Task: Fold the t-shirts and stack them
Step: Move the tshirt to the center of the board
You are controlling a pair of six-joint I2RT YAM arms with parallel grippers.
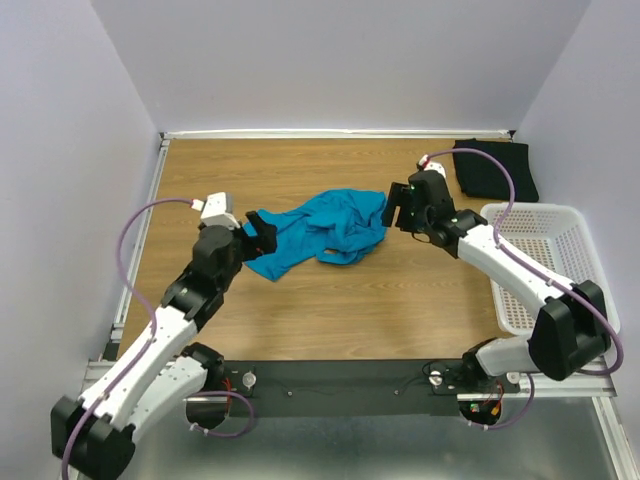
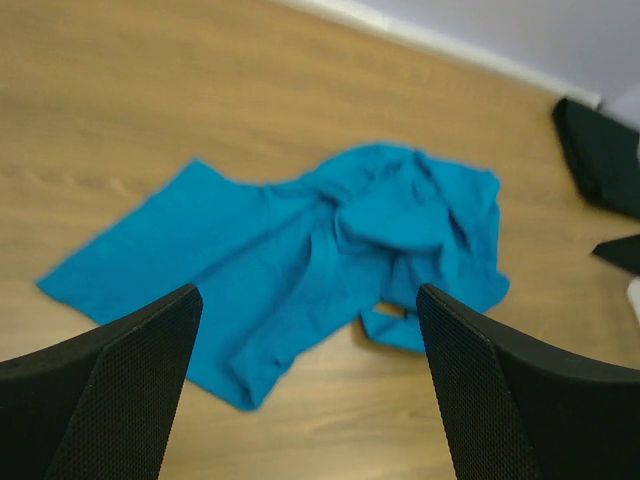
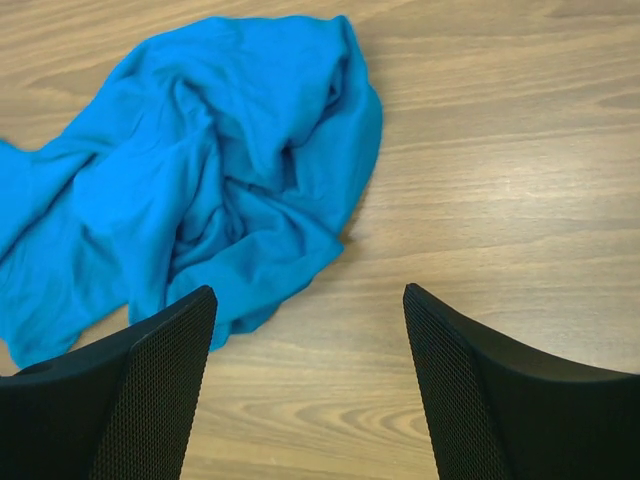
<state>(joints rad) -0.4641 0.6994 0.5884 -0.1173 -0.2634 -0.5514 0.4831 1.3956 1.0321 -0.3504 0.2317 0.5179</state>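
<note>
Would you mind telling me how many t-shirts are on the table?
2. The teal t-shirt lies crumpled mid-table between the arms; the black t-shirt lies at the far right corner, beyond the white basket. None appears hidden.

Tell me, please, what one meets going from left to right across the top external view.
left tool → teal-blue t-shirt → right tool → black t-shirt → white basket

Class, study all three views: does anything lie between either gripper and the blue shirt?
Nothing visible does. The left gripper and right gripper stand open at opposite ends of the crumpled blue shirt. Their wrist views show the shirt and table ahead. The black shirt and basket sit off to the right.
</note>
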